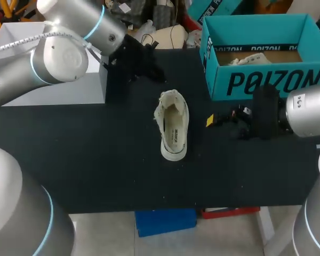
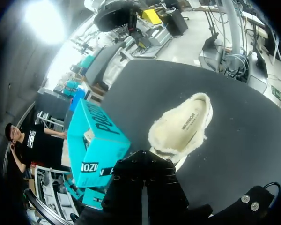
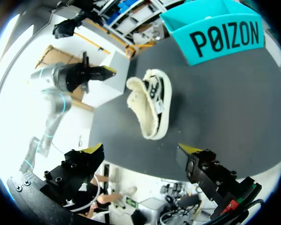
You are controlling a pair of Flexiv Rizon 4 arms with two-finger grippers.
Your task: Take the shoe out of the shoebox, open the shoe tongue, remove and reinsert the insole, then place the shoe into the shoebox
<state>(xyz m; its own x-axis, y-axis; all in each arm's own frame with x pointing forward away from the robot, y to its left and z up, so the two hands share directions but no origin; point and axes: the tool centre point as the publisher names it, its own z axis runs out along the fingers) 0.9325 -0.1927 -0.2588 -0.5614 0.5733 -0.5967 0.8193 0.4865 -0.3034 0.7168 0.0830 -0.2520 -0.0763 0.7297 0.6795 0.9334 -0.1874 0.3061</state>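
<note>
A cream low-top shoe (image 1: 173, 128) lies upright on the black table (image 1: 96, 160), its tongue end toward the back and its insole showing inside. The teal shoebox (image 1: 261, 80) stands open at the back right with another cream shoe in it. My left gripper (image 1: 156, 73) hangs shut and empty above the table behind the shoe. From the left wrist the shoe (image 2: 180, 129) lies just ahead of that gripper (image 2: 143, 166), with the shoebox (image 2: 93, 140) beside it. My right gripper (image 1: 216, 120) stands open right of the shoe. From the right wrist the shoe (image 3: 152, 103) lies ahead of its wide-open gripper (image 3: 141, 150), untouched.
A white block (image 1: 58, 85) sits at the table's back left, beside my left arm. The shoebox (image 3: 215, 33) rises at the back right. The table's front edge (image 1: 165, 208) runs well in front of the shoe.
</note>
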